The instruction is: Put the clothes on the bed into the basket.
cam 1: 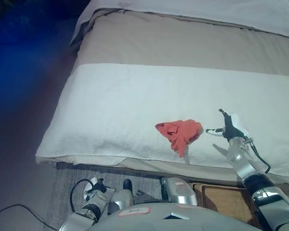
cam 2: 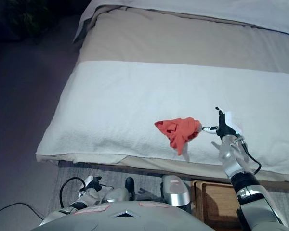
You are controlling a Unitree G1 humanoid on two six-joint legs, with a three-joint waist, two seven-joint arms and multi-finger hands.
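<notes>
A crumpled red garment (cam 1: 180, 134) lies on the white blanket (cam 1: 115, 106) near the bed's front edge. My right hand (cam 1: 230, 129) is over the blanket just to the right of the garment. Its fingers are spread and open, and one white fingertip reaches toward the garment's right edge with a small gap between them. A brown woven basket (cam 1: 227, 201) stands on the floor below the bed's front edge, under my right arm. My left hand (cam 1: 97, 187) hangs low by the floor at the lower left, relaxed and empty.
The bed has a beige sheet (cam 1: 183, 43) behind the blanket and a white cover (cam 1: 207, 9) at the far end. A grey rug (cam 1: 62, 192) lies on the floor in front of the bed. Dark floor runs along the bed's left side.
</notes>
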